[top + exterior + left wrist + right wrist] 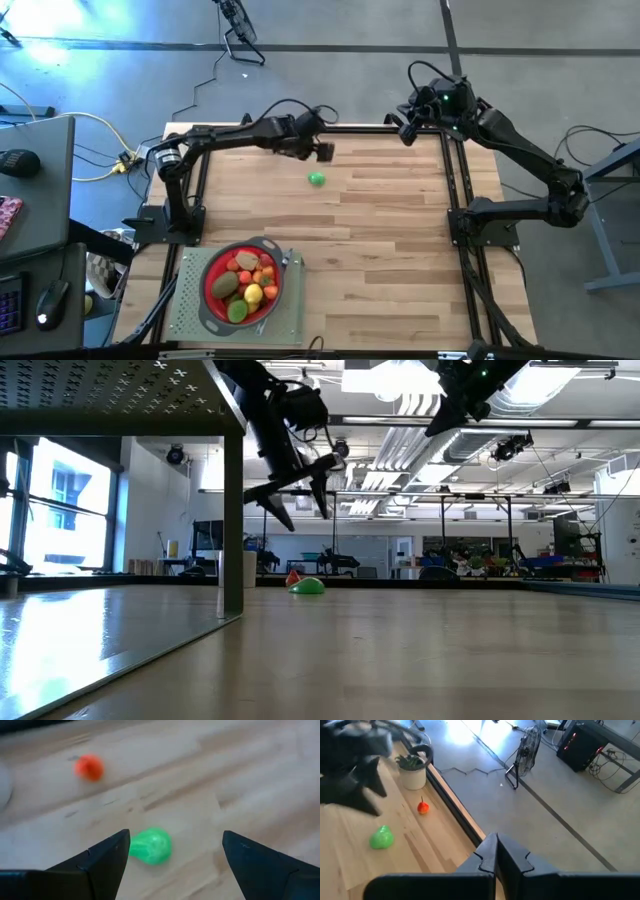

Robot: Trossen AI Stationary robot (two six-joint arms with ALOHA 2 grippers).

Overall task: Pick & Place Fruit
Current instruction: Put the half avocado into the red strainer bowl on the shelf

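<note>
A small green toy fruit lies on the wooden table near its far edge, also seen in the low view and the left wrist view. A small orange-red fruit lies close by, nearer the far edge. My left gripper hangs open above the green fruit and clear of it. My right gripper is shut and empty, raised over the far right corner. A red strainer at the near left holds several fruits.
The strainer sits on a grey perforated stand, whose top and leg fill the left of the low view. A white pot with a plant stands at the far edge. Bare wood lies across the middle and right.
</note>
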